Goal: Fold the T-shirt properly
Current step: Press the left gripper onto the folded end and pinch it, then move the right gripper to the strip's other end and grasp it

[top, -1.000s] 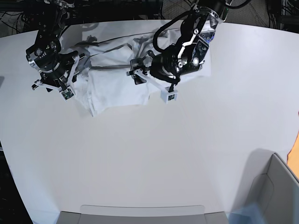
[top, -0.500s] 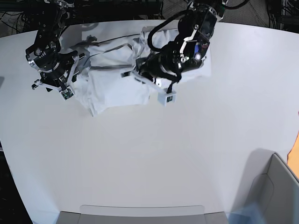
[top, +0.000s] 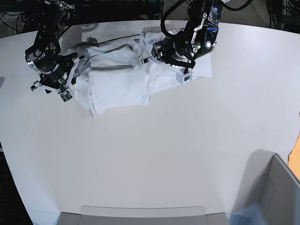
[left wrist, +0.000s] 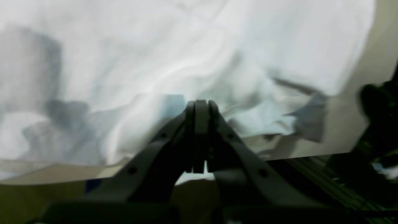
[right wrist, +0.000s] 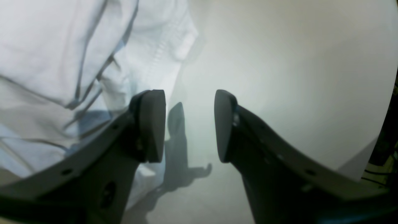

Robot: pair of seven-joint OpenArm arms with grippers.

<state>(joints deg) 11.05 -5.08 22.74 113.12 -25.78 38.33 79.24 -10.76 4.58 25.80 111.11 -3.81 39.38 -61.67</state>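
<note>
The white T-shirt (top: 117, 84) lies crumpled across the far part of the white table (top: 154, 154). My left gripper (top: 143, 60) hovers over the shirt's right-hand part. In the left wrist view its jaws are pressed together (left wrist: 200, 107) above the T-shirt (left wrist: 192, 49), which lies below them. My right gripper (top: 52, 88) sits at the shirt's left end. In the right wrist view it stands open (right wrist: 186, 124) over bare tabletop, with the shirt's hemmed edge (right wrist: 168, 46) just beside one finger (right wrist: 149, 124) and nothing between the pads.
A grey open box (top: 276, 187) stands at the near right corner, with an orange object (top: 295, 154) at the right edge. A grey tray (top: 140, 214) lies along the near edge. Dark racks and cables run behind the table's far edge.
My left gripper has shut and its arm has swung back and to the right over the shirt. The right arm has stayed in place, still open.
</note>
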